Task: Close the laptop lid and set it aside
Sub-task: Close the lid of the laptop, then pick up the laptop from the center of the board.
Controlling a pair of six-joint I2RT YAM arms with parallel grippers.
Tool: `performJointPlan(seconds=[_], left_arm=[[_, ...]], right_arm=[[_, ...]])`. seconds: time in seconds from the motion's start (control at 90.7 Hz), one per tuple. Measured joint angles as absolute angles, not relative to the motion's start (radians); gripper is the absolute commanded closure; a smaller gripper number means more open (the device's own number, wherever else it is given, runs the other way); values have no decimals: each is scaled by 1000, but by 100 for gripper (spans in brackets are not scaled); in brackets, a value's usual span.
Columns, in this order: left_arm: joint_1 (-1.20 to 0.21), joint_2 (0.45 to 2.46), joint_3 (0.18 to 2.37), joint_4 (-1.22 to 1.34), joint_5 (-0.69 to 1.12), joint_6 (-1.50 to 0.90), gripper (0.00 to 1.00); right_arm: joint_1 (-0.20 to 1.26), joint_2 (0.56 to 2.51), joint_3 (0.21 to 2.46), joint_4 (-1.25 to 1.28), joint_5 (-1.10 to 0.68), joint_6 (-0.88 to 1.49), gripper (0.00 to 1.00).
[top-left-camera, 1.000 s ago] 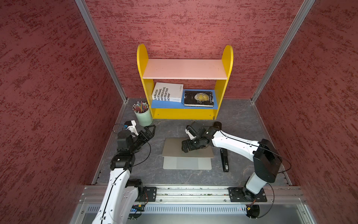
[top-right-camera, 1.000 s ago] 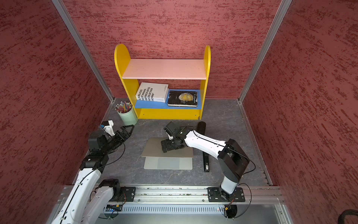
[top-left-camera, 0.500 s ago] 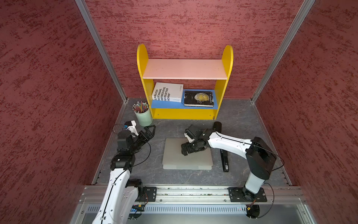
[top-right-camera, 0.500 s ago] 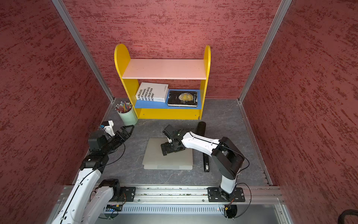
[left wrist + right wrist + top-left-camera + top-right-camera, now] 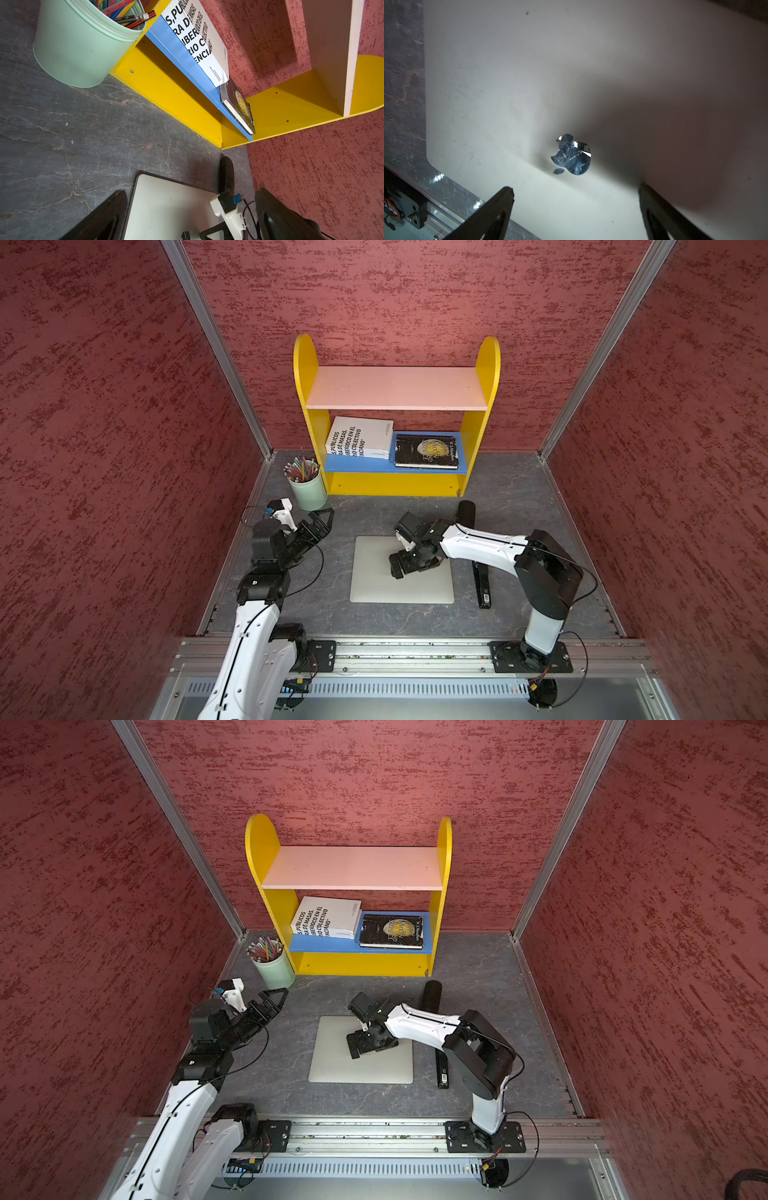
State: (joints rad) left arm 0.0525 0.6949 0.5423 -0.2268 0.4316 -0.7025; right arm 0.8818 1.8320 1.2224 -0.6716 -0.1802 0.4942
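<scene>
The silver-grey laptop (image 5: 374,576) lies flat on the dark table in both top views (image 5: 340,1065), its lid down. In the right wrist view the laptop lid (image 5: 508,83) fills the frame, with its apple logo (image 5: 572,154) at the centre. My right gripper (image 5: 397,566) hangs low over the lid's middle, open, nothing between its fingers (image 5: 496,207). Whether it touches the lid I cannot tell. My left gripper (image 5: 326,518) is open and empty, left of the laptop and apart from it. The left wrist view shows a laptop corner (image 5: 166,207) between that gripper's fingers (image 5: 108,212).
A yellow shelf unit (image 5: 307,418) stands at the back wall holding a white book (image 5: 361,437) and a black book (image 5: 426,452). A mint pencil cup (image 5: 309,491) stands near my left gripper. A black cylinder (image 5: 466,512) and a black bar (image 5: 482,585) lie right of the laptop.
The lid, still raised at an angle a second ago, has come down flat onto the base. My right gripper followed it down and forward. The left arm has not moved.
</scene>
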Motion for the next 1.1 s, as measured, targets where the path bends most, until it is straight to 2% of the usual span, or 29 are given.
performJointPlan(seconds=[0.287, 0.54, 1.102], left_arm=[[44, 711, 542, -235, 437, -702, 0], [-30, 728, 542, -293, 413, -702, 0], [-381, 834, 536, -430, 230, -712, 0]], right_arm=[[883, 1768, 1177, -683, -166, 506, 2], [883, 1631, 1106, -693, -118, 543, 2], [858, 1317, 770, -641, -60, 713, 2]])
